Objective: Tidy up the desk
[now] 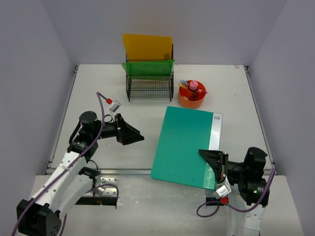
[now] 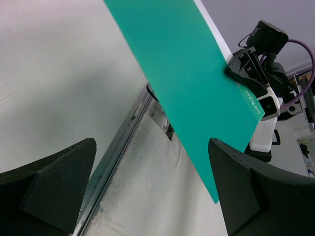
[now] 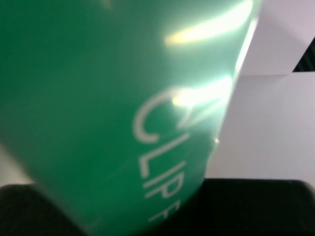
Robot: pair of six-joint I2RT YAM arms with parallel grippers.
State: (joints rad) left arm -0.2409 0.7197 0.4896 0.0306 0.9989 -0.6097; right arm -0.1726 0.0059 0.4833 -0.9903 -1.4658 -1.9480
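1. The desk (image 1: 93,93) is a broad, flat, matte white rectangle that fills the middle of the scene, with a silver metal rail (image 1: 123,171) along its near edge.
2. A teal folder (image 1: 187,145) is held above the right half. It is a thin, glossy plastic sheet with a pale strip down its right edge and white lettering starting "CLIP" near its near right corner. Its near edge juts past the rail.
3. At the far centre stands a black wire-mesh rack (image 1: 150,88), boxy and open-gridded. It holds an upright yellow folder (image 1: 147,47) and a green folder (image 1: 147,68) in front of it.
4. Just right of the rack is a round orange tray (image 1: 183,101) holding small items too small to make out.
5. The right gripper (image 1: 210,158) reaches in from the near right. Its black fingers are clamped on the teal folder's near right corner.
6. The left arm is bent low over the left of the desk, pointing right toward the folder. The left gripper (image 1: 132,133) has its blunt, wedge-shaped fingers spread wide, holding nothing, well apart from the folder.
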